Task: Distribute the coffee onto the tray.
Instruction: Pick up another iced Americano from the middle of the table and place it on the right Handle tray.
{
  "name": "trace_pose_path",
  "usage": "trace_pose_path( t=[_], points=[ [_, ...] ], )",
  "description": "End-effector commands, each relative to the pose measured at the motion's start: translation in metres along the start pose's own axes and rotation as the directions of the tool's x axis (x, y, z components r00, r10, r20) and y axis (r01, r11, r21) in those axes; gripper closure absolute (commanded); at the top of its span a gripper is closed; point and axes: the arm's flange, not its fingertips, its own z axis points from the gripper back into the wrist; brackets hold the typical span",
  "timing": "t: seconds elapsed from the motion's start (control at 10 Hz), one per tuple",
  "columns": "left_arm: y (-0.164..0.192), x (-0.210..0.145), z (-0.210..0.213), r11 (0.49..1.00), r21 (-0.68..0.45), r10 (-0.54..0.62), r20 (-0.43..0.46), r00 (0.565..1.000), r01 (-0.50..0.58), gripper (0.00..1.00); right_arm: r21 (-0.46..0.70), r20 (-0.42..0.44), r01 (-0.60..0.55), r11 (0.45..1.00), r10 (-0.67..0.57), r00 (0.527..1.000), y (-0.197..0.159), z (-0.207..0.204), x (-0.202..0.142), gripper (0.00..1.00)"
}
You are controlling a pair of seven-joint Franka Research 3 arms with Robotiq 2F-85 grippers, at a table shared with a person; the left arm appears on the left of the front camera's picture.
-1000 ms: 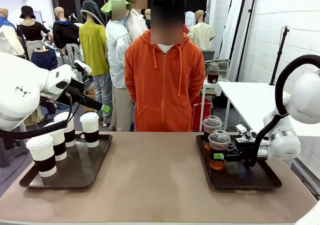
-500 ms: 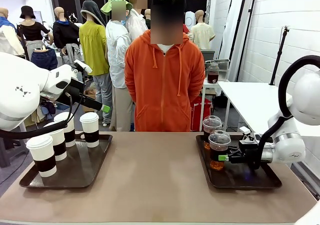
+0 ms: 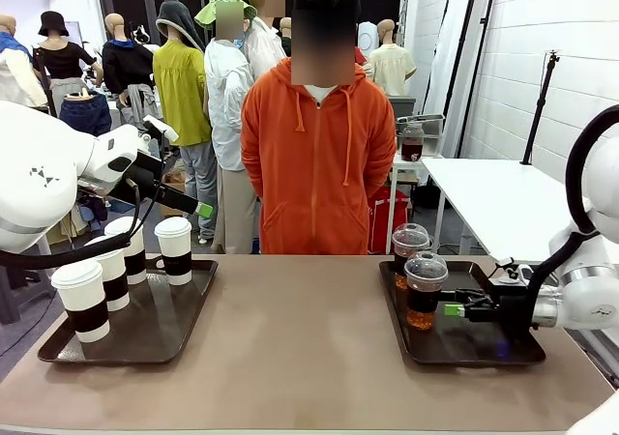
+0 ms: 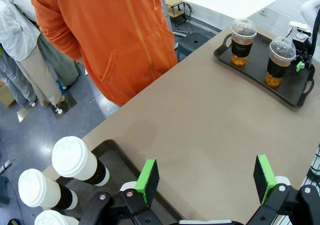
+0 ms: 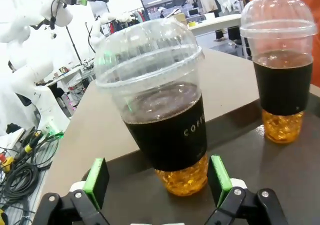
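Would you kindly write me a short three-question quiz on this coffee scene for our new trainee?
1. True or false: the right tool is closed around the nearer clear cup.
2. How many white lidded cups stand on the left tray?
3. Which is right? A: both clear cups stand on the right tray. B: one clear cup stands on the bare table. C: the person in the orange hoodie holds a clear cup.

Key: 1 false, its jaws are open and just clear of the cup. 2 four. 3 A.
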Motion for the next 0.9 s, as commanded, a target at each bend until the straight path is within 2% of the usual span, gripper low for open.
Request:
trace_pose_path(
  t=[0.0,0.1,0.8],
  points=[
    [0.0010,-0.0009,-0.0001,1.000,-0.002,0.004,-0.003,1.000,-0.004,0.00,-0.023,0.010,0.016,1.000,-0.015,1.000,0.0100,0.0057,0.0029,0.00],
    [0.0010,-0.0009,-0.0001,1.000,-0.002,0.004,-0.003,1.000,-0.004,0.00,0.000,0.000,0.000,1.000,0.000,1.000,0.0000,0.0000,0.0000,0.00],
    [0.0010,-0.0009,-0.0001,1.000,-0.002,0.004,-0.003,1.000,-0.004,0.00,0.000,0.000,0.000,1.000,0.000,1.000,0.0000,0.0000,0.0000,0.00]
  ],
)
